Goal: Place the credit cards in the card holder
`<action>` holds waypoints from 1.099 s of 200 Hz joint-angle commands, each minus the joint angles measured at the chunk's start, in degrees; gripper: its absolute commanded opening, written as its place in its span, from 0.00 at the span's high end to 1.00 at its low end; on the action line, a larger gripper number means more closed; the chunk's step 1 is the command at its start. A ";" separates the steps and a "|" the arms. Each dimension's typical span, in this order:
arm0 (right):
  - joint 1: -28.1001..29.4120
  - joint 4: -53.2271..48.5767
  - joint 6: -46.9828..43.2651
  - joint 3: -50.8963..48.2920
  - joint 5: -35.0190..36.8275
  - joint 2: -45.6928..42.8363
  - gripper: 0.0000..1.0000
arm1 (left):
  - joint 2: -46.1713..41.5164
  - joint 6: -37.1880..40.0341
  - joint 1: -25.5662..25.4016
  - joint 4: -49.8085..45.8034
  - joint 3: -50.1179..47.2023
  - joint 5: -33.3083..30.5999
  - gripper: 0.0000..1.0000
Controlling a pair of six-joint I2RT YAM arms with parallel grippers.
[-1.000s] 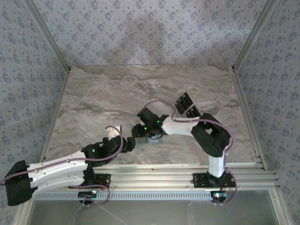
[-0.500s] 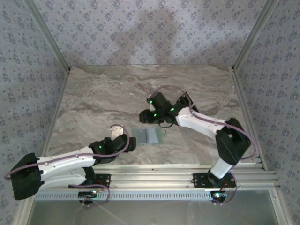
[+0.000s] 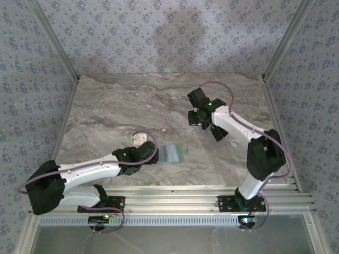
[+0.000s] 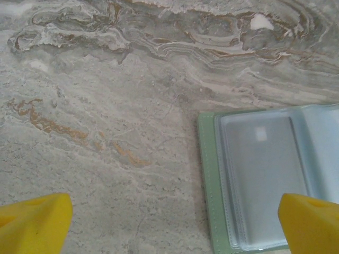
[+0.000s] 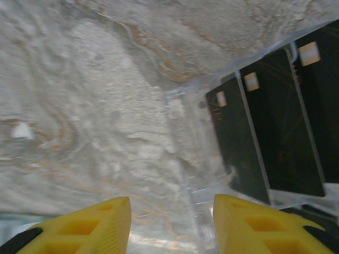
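The card holder (image 3: 174, 153) lies open on the marble table, pale green with clear sleeves; in the left wrist view the card holder (image 4: 259, 185) shows a card in the left sleeve. My left gripper (image 3: 152, 156) is open at the holder's left edge, and its right fingertip (image 4: 312, 225) hangs over the sleeves. The other credit cards (image 5: 280, 132), black with a pale square each, stand side by side in a clear tray (image 5: 193, 159). My right gripper (image 5: 170, 227) is open, with nothing between its fingers, just left of the cards. From above, the cards (image 3: 219, 132) show below the right gripper (image 3: 203, 120).
Metal frame posts (image 3: 275, 53) and patterned fabric walls close in the table (image 3: 106, 111) on three sides. A rail (image 3: 175, 203) carrying both arm bases runs along the near edge.
My right arm has lifted off the card holder and swung up and right to the cards. My left arm has reached right, up to the holder's left edge.
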 commanded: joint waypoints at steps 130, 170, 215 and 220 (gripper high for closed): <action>-0.13 -5.90 -8.52 8.10 12.83 12.92 0.55 | 1.17 1.54 1.46 -1.93 1.61 1.26 0.00; -0.10 -5.22 -8.32 7.87 12.60 11.45 0.56 | 1.17 1.63 1.71 -1.49 1.33 1.58 0.00; -0.19 -5.73 -8.96 8.75 12.68 12.41 0.56 | 1.26 1.60 1.81 -1.05 1.17 1.80 0.00; -0.20 -5.83 -8.96 8.81 12.67 12.70 0.56 | 1.26 1.64 1.81 -1.05 1.17 1.80 0.00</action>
